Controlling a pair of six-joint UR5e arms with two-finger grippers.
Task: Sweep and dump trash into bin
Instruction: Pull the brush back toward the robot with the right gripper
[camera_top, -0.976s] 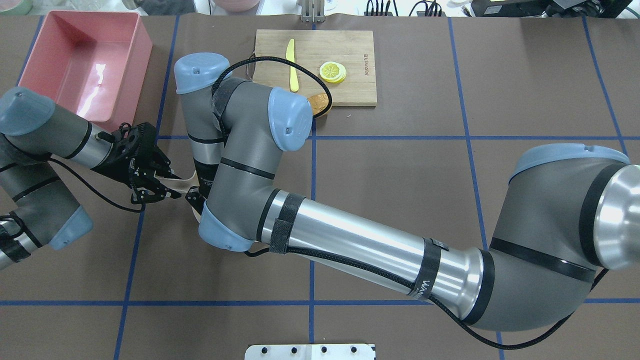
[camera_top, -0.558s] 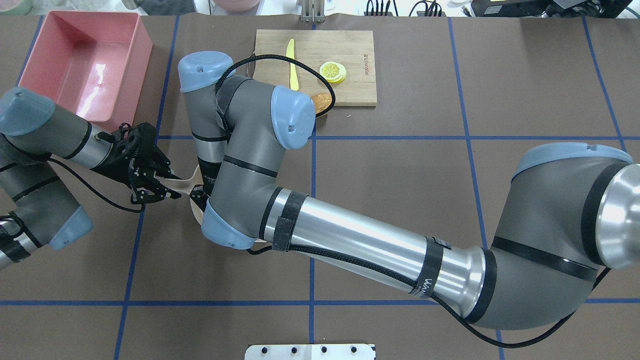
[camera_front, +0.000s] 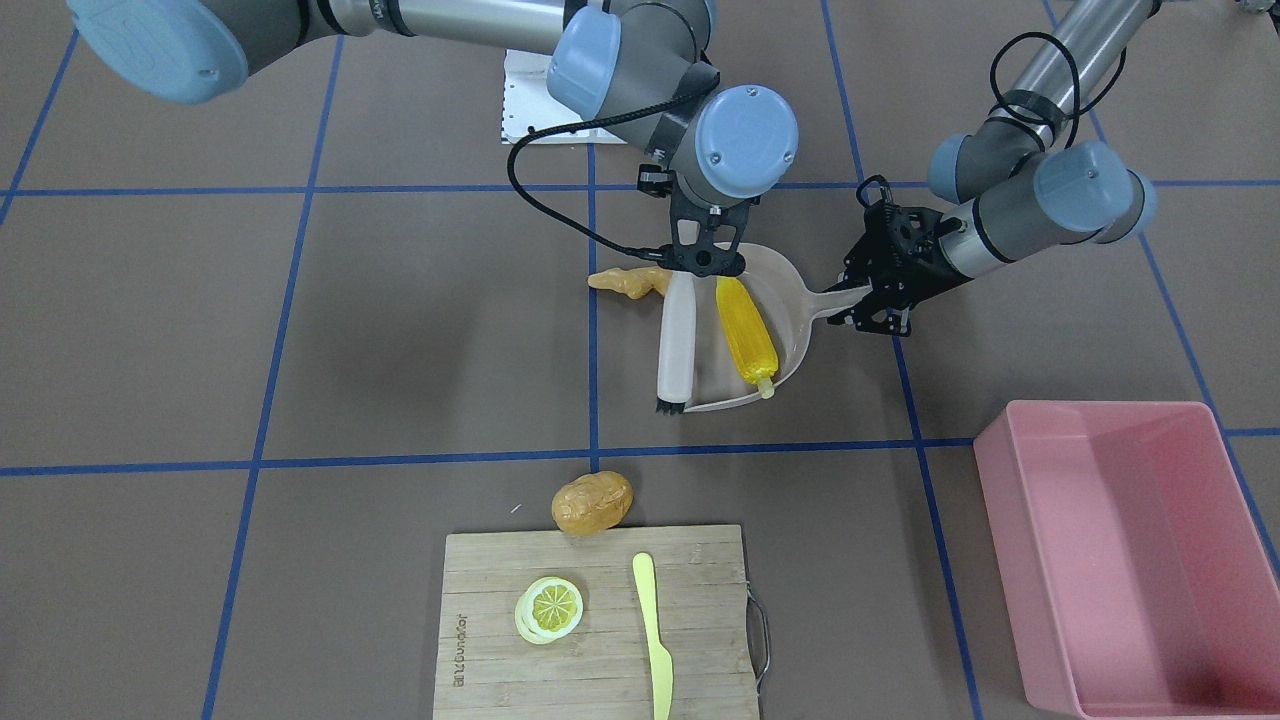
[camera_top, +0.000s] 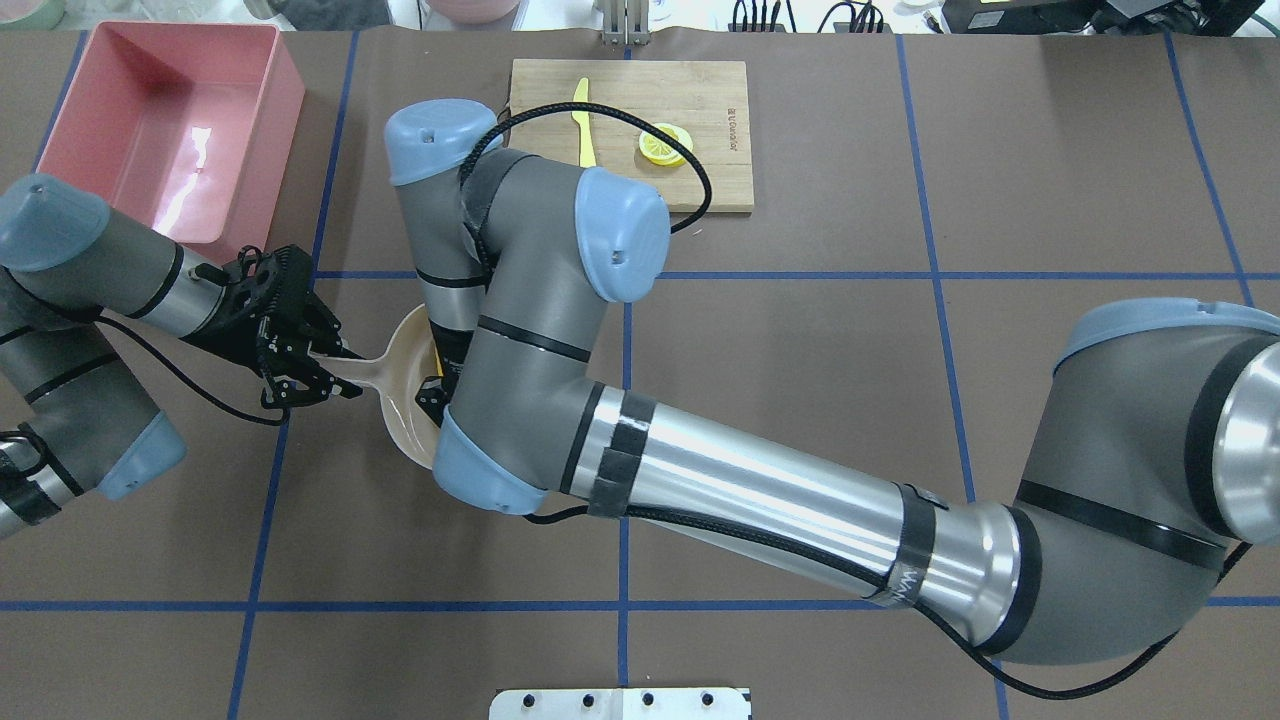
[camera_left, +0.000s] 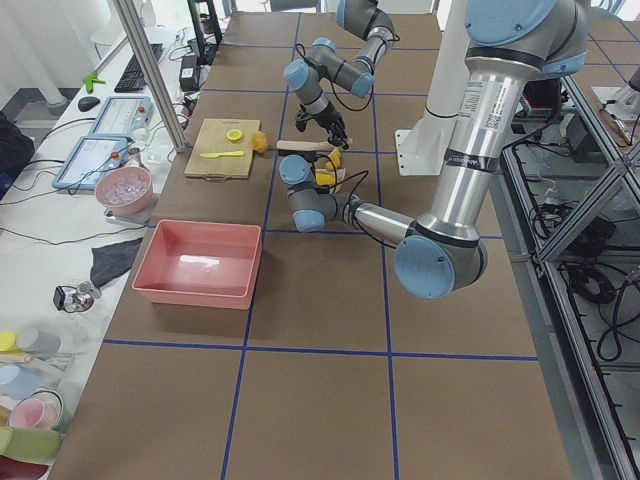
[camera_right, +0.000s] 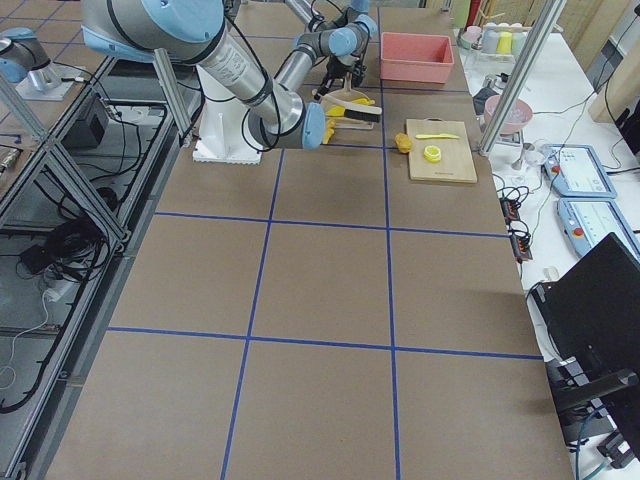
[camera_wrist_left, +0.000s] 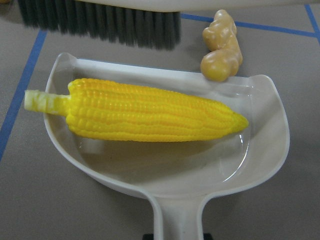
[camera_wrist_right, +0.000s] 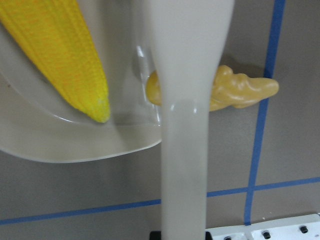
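The yellow corn cob (camera_front: 747, 335) (camera_wrist_left: 150, 110) lies inside the beige dustpan (camera_front: 787, 290) (camera_top: 405, 350). My left gripper (camera_front: 868, 300) (camera_top: 312, 368) is shut on the dustpan's handle. My right gripper (camera_front: 705, 262) is shut on the white brush (camera_front: 676, 340), which lies along the pan's mouth. The tan ginger root (camera_front: 628, 282) (camera_wrist_left: 221, 47) (camera_wrist_right: 240, 90) sits on the table just outside the pan's lip, beside the brush handle. The brown potato (camera_front: 592, 503) rests against the cutting board's edge. The pink bin (camera_front: 1130, 560) (camera_top: 170, 130) stands beyond my left gripper.
A wooden cutting board (camera_front: 600, 660) holds a lemon slice (camera_front: 548, 608) and a pale yellow knife (camera_front: 655, 640). A white mounting plate (camera_top: 620, 703) sits at the robot's edge. My right arm (camera_top: 700, 480) stretches low across the table's middle.
My right arm has swung to the view's right, uncovering more of the dustpan and now hiding the potato in the overhead view. The left arm and dustpan handle have stayed put.
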